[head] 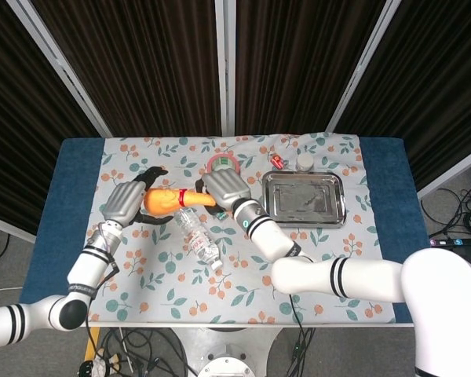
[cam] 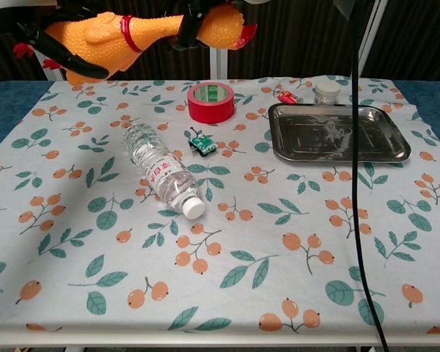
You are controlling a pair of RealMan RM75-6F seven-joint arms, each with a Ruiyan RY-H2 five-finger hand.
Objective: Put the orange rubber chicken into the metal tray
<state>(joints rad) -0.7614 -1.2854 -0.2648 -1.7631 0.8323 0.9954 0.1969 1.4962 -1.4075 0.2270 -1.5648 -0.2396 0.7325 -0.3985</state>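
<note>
Holding the orange rubber chicken [cam: 125, 37] aloft, your right hand [head: 228, 188] alone has it: it grips the head end, fingers wrapped around the neck, while your left hand [head: 125, 202] has its dark fingers spread open about the plump body. The chicken is glossy and bumpy, with a red band round its neck and a red beak and feet. Its long axis lies roughly level, head toward your right hand, body toward your left, well above the surface [cam: 293, 242].

Off beyond your right hand, well apart, sits the metal tray [head: 304, 197], rectangular, shiny, with a raised rim. Below and between your hands lies a clear ribbed plastic bottle [cam: 161, 170] with a white cap, on its side. A red tape roll [cam: 210, 102] rests near it.

A cloth printed with orange berries and green leaves covers the surface over a blue layer. Dark curtains hang behind.
</note>
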